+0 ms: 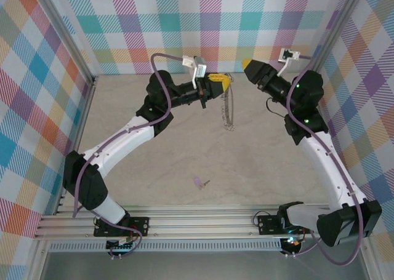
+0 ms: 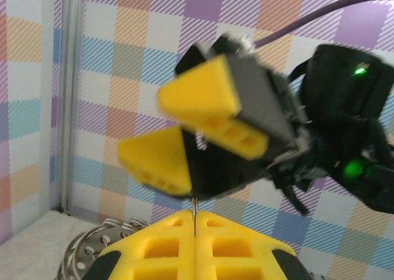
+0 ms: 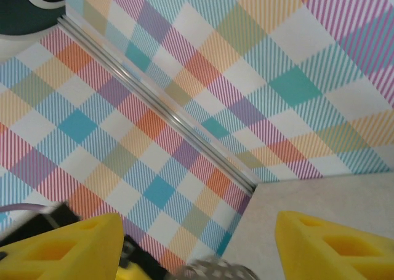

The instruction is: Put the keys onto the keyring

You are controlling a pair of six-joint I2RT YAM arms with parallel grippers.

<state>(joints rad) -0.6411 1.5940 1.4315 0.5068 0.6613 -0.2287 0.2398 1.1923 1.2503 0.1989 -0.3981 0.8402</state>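
Plaid walls in pastel checks are boxing in a pale, speckled table (image 1: 184, 144), and both arms are reaching toward the far side of it. The left gripper (image 1: 221, 80) is sitting clamped tight. From its own wrist camera the two yellow pads (image 2: 166, 246) are pressing flat together, with a thin line of grey metal standing up in the seam between them. That metal is the keyring (image 1: 229, 111), which is hanging below the left fingertips in the overhead view as a thin hoop seen nearly edge-on, its lower end fringed with tiny silvery pieces. In the left wrist view part of the ring (image 2: 86, 249) is curving out just below and to the left of the closed pads. The right gripper (image 1: 247, 64) is hovering just beside the left one, apart from it, on the other side of the ring. Its fingers are standing well apart, and the left wrist camera is catching them as two yellow wedges spread open right in front of the left gripper (image 2: 194, 221). In the right wrist view a sliver of the fringed ring (image 3: 215, 269) is peeking up low between the two spread yellow fingers (image 3: 68, 246), touching neither as far as I can tell. The key (image 1: 199, 182), with its small lilac head and short grey blade, is lying flat on the table well below both grippers, nearer the arm bases.
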